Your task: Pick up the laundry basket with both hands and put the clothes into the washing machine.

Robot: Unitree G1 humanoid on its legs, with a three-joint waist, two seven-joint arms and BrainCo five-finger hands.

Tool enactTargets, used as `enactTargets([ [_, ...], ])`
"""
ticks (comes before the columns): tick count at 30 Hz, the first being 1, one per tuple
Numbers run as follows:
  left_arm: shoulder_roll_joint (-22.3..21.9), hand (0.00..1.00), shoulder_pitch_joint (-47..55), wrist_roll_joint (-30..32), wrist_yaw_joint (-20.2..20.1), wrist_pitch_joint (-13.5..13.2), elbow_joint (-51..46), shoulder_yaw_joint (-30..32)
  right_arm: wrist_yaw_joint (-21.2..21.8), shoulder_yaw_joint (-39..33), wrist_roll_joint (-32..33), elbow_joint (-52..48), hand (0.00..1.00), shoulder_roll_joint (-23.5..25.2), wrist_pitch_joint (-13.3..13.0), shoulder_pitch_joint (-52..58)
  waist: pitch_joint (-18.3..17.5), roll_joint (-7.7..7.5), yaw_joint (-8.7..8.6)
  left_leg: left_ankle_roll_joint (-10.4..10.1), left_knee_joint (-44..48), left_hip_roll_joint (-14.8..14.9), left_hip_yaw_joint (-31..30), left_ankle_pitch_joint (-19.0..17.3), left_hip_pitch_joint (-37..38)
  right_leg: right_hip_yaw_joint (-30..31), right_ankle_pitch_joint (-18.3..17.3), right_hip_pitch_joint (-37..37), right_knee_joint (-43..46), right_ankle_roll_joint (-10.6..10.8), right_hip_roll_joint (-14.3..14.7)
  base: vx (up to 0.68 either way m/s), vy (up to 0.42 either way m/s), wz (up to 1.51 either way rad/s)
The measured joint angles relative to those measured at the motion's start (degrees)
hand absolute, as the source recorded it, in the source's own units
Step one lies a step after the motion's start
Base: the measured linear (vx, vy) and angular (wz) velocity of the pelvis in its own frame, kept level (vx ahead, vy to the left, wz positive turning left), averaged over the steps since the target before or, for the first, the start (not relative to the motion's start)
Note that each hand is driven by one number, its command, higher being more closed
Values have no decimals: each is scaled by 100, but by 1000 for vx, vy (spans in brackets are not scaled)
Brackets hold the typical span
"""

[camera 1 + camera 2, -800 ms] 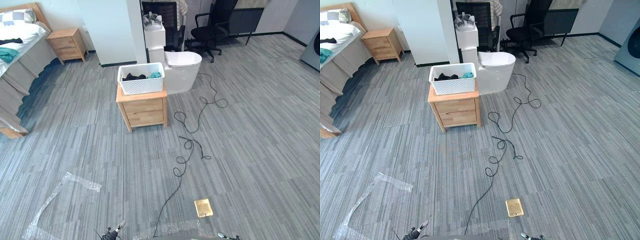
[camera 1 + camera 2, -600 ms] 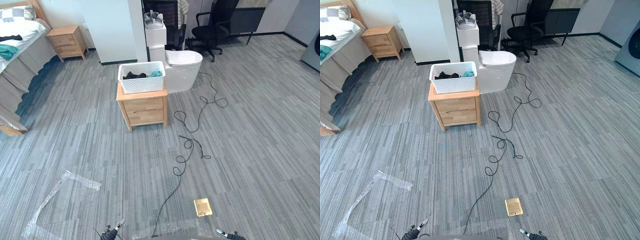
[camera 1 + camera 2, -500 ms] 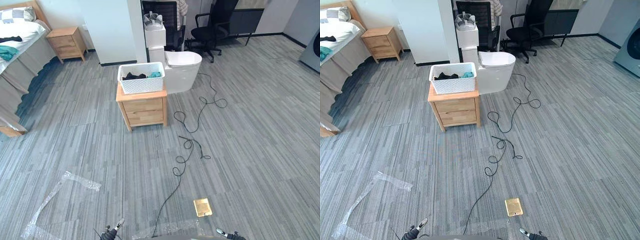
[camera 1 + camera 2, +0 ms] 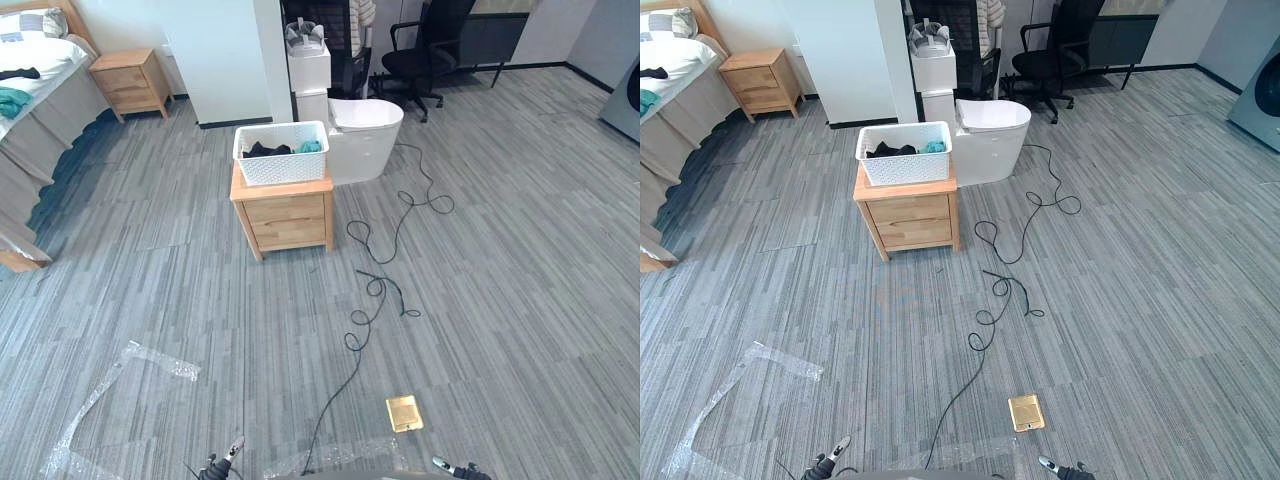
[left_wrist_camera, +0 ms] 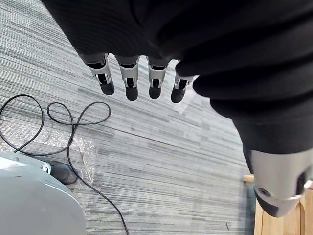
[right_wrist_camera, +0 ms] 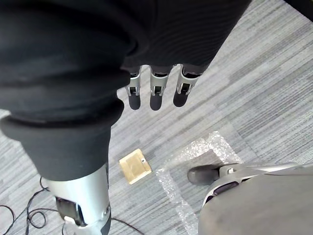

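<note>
A white lattice laundry basket (image 4: 283,157) stands on a small wooden nightstand (image 4: 285,212) in the middle of the room, far ahead of me. Dark and teal clothes (image 4: 311,148) lie inside it. The grey washing machine (image 4: 1265,92) is at the far right edge of the room. My left hand (image 5: 128,81) hangs over the grey floor with straight fingers and holds nothing. In its own wrist view my right hand (image 6: 156,93) hangs the same way, open and empty above the floor.
A white toilet (image 4: 365,135) stands right behind the nightstand, beside a white pillar (image 4: 225,60). A bed (image 4: 30,90) and a second nightstand (image 4: 125,80) are at the far left, an office chair (image 4: 420,60) at the back. Clear plastic wrap (image 4: 110,400) and a brass floor plate (image 4: 404,412) lie near me.
The whole view has shifted slightly, so the camera moved. The basket, nightstand and other things stay where they were.
</note>
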Motion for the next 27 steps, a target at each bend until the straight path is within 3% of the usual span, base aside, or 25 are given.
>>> enactTargets([
  [8,10,0,-19,-38,2,-1,1,4,-1,-8,21,-2,0,27,-1,-5,91,0,-4,-16,87,-6,-107,-14,-5,-140,-2,120,-65,0,0,-15,-3,8],
  [11,42,0,-81,-119,2,-8,-2,3,1,-7,46,-6,0,37,-7,-36,289,-32,18,-51,694,7,-309,-284,-292,-340,-74,192,-62,-28,25,-37,-25,39],
  [13,38,0,-111,-225,1,-12,-18,14,5,-6,43,-38,0,3,-17,-91,547,26,78,-270,1827,129,-344,-709,-758,-455,-326,204,144,-255,111,-66,-5,30],
  [14,51,0,-120,-227,1,-12,-31,47,4,2,44,-38,0,8,-22,-112,617,-4,101,-287,2243,141,-329,-719,-954,-481,-366,209,205,-297,113,-80,7,19],
  [16,33,0,-111,-231,0,-4,-65,227,-2,93,40,8,0,-45,-8,-192,828,4,226,-474,4148,343,-78,-461,-1823,-492,-479,341,307,-416,184,-16,5,3],
  [17,33,0,-86,-230,2,6,-63,222,-2,128,37,8,0,-61,-2,-200,875,12,296,-454,4489,436,86,-372,-2020,-477,-501,413,302,-425,198,83,39,-4],
  [18,27,0,-43,-228,2,21,-59,201,-4,203,-7,13,0,-91,20,-193,921,-9,321,-313,4817,594,388,-480,-2295,-465,-566,457,317,-398,198,137,60,4],
  [19,15,0,-43,-226,-5,29,-58,173,-4,230,-16,14,0,-104,44,-242,908,-41,323,-227,4563,659,596,-536,-2473,-470,-619,480,321,-348,162,171,77,4],
  [22,5,0,-41,-227,-12,41,-55,178,-4,233,-11,15,0,-115,75,-433,909,-78,355,-219,3218,561,828,-490,-2621,-396,-741,483,334,-212,-44,257,121,-13],
  [24,-3,0,-48,-227,-11,43,-51,179,-1,235,-7,14,0,-101,73,-489,891,-66,518,-319,2146,508,981,-321,-2658,-296,-1007,504,465,-7,-241,399,220,-28],
  [25,0,0,-43,-240,-14,42,-51,186,12,238,0,18,0,-75,73,-445,865,-33,601,-313,1998,526,971,-324,-2689,-287,-1269,521,641,119,-298,536,301,-17],
  [27,63,0,115,-299,-13,42,-15,242,19,229,3,136,0,65,71,-347,684,-237,651,78,2696,446,1011,-272,-2851,-276,-1970,377,1665,457,-644,481,234,-16],
])
